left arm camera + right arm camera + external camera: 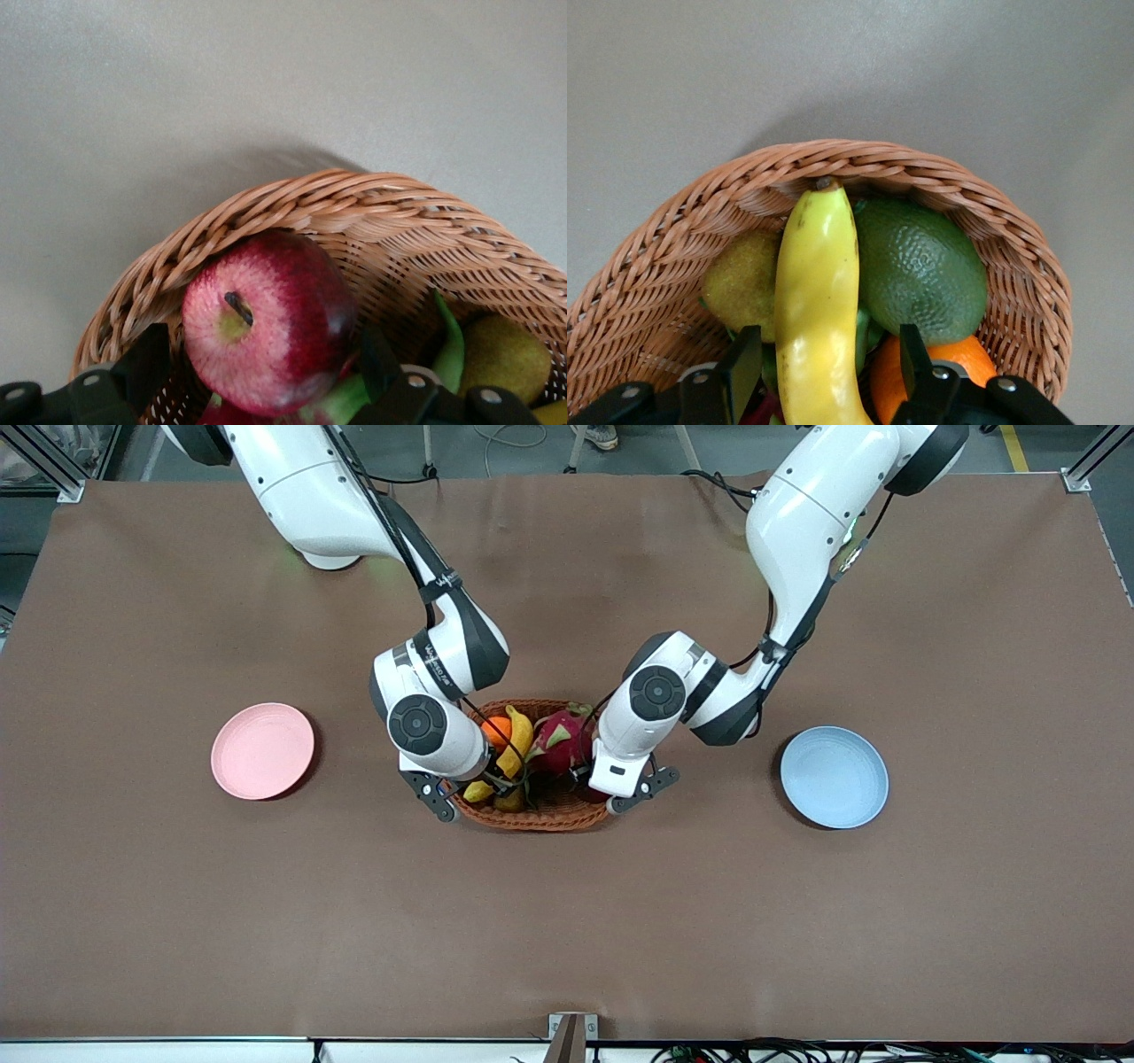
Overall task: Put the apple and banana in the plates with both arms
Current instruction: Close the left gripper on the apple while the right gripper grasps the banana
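The dark red apple (266, 323) lies in the woven basket (292, 199) against its rim. My left gripper (264, 367) is open, one finger on each side of the apple. In the front view the left gripper (611, 779) hides the apple. The yellow banana (817, 292) lies in the basket (833, 159), its dark tip at the rim. My right gripper (828, 363) is open astride the banana, with a gap on each side. The banana (516, 740) shows beside the right gripper (452, 775). The pink plate (262, 750) and blue plate (834, 776) lie bare.
The basket (540, 819) also holds a pink dragon fruit (560, 740), an orange (496, 729), a green avocado (921, 266) and an olive-green fruit (505, 354). The pink plate lies toward the right arm's end, the blue toward the left arm's.
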